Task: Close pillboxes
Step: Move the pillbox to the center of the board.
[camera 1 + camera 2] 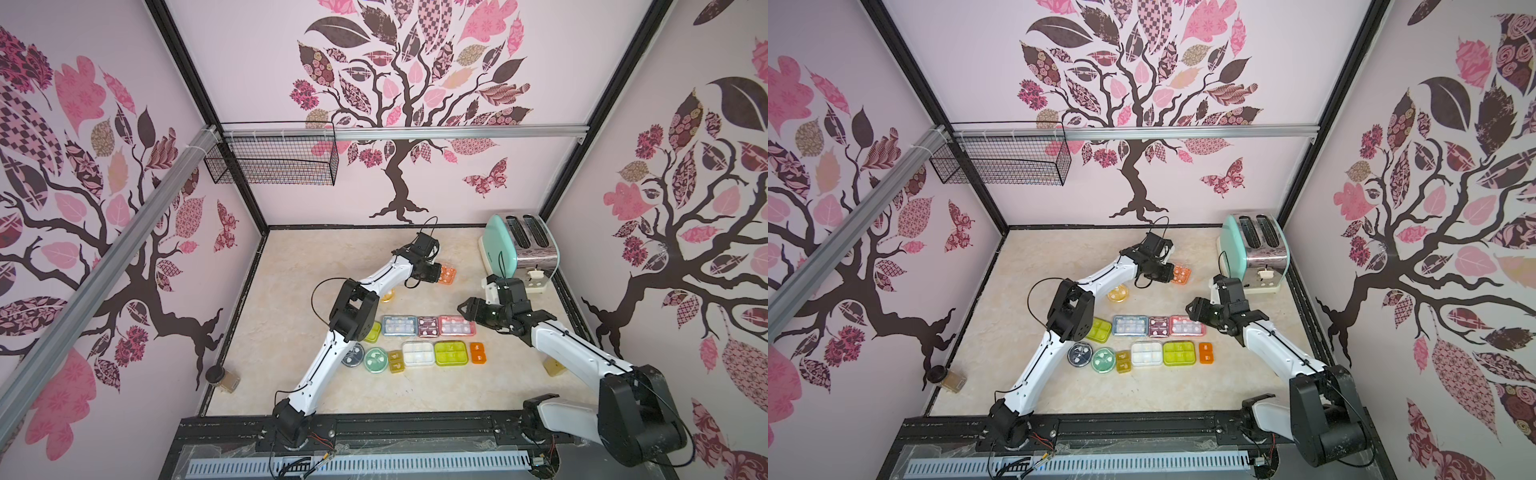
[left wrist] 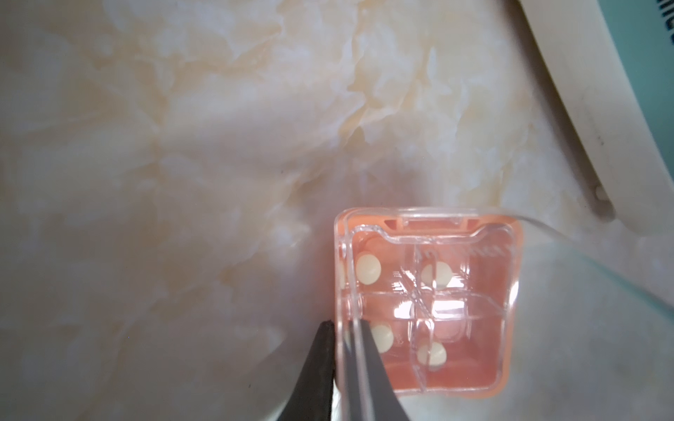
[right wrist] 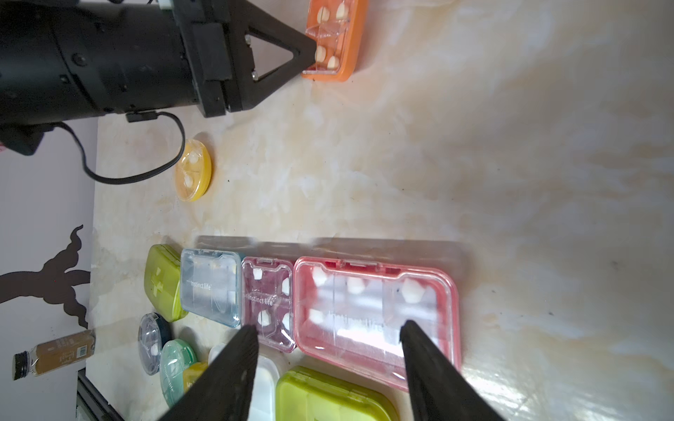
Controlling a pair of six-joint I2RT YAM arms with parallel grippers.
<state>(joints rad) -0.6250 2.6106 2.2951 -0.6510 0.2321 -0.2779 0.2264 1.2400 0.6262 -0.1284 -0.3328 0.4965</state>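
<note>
An orange square pillbox [image 1: 448, 274] [image 2: 474, 310] with white pills lies far back on the marble table, and its clear lid stands raised. My left gripper [image 2: 343, 328] [image 3: 314, 54] is shut on the lid's edge, one finger on each side of the clear plastic. My right gripper [image 1: 461, 309] [image 3: 328, 328] hovers open over the pink pillbox [image 3: 375, 313]. That box lies in a row with a maroon [image 1: 427, 326], a blue [image 1: 399, 325] and a lime pillbox [image 1: 372, 332]. A yellow round pillbox [image 3: 193, 171] lies apart. Several more pillboxes [image 1: 418, 353] form a front row.
A mint-green toaster [image 1: 519, 245] stands at the back right, close to the orange box. One small dark-lidded jar [image 1: 222, 376] lies by the left wall, another jar [image 1: 555, 365] under my right arm. A wire basket [image 1: 270, 162] hangs on the back wall.
</note>
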